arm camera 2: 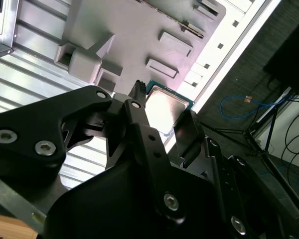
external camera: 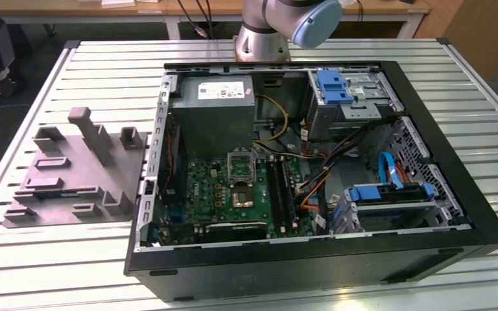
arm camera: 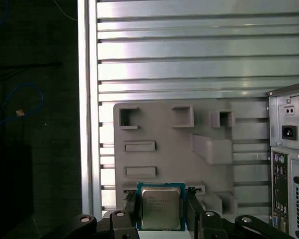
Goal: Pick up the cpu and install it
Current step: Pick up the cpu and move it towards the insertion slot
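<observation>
The cpu point(arm camera: 160, 208) point(arm camera 2: 167, 107), a small square chip with a silvery top and a thin rim, sits between my gripper's two black fingers in both wrist views. My gripper point(arm camera: 162, 209) point(arm camera 2: 165, 117) is shut on its two opposite edges and holds it well above the grey fixture plate point(arm camera: 174, 144) point(arm camera 2: 139, 35). In the exterior view the open computer case point(external camera: 456, 253) lies on the table with its green motherboard point(external camera: 205, 194) facing up. A dark-centred square socket point(external camera: 243, 196) shows on the board.
The slatted metal table point(external camera: 50, 259) carries the fixture plate point(external camera: 67, 181) at the exterior view's left and the case beside it. Inside the case are a grey power supply point(external camera: 218, 110), blue drive brackets point(external camera: 331, 87) and loose cables point(external camera: 353, 152). The arm's base point(external camera: 262, 39) stands behind the case.
</observation>
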Motion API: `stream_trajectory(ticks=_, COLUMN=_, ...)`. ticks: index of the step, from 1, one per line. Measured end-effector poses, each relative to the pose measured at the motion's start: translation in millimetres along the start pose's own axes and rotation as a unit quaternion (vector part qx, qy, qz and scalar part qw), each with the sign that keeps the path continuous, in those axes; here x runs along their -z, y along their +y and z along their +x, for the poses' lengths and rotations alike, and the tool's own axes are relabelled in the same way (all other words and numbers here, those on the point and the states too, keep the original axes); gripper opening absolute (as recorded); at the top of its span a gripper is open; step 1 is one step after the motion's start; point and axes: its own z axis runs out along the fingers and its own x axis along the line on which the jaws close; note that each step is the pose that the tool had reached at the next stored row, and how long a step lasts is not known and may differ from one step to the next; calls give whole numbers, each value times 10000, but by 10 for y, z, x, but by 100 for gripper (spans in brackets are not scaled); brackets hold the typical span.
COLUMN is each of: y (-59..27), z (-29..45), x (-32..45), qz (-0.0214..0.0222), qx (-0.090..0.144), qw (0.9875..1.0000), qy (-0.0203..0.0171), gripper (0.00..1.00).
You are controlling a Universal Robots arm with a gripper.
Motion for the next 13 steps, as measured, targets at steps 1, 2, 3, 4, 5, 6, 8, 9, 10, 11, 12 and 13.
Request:
stream_trajectory(ticks=1, y=0, z=-3, x=0, qz=0, qx=0, qw=10000, qy=0, gripper=47)
stream_trajectory(ticks=2, y=0, z=-6, x=0, qz=0, qx=0, qw=10000, qy=0, gripper=47)
stream_trajectory(ticks=3, y=0, z=-10, x=0, qz=0, qx=0, qw=10000, qy=0, gripper=47)
stream_trajectory(ticks=4, y=0, z=-15, x=1, qz=1, qx=0, qw=10000, qy=0, gripper=47)
stream_trajectory(ticks=5, y=1, z=-21, x=1, qz=0, qx=0, qw=10000, qy=1, gripper=47)
stream_trajectory(ticks=6, y=1, z=-26, x=1, qz=0, qx=0, qw=10000, qy=0, gripper=47)
stream_trajectory(ticks=8, y=2, z=-34, x=0, qz=0, qx=0, qw=10000, qy=0, gripper=47)
stream_trajectory(ticks=9, y=2, z=-37, x=0, qz=0, qx=-1, qw=10000, qy=0, gripper=47)
stream_trajectory(ticks=10, y=2, z=-38, x=0, qz=0, qx=-1, qw=10000, qy=0, gripper=47)
stream_trajectory(ticks=11, y=1, z=-39, x=1, qz=0, qx=0, qw=10000, qy=0, gripper=47)
stream_trajectory(ticks=12, y=1, z=-39, x=1, qz=0, qx=0, qw=10000, qy=0, gripper=47)
stream_trajectory(ticks=13, y=2, z=-40, x=1, qz=0, qx=0, qw=10000, qy=0, gripper=47)
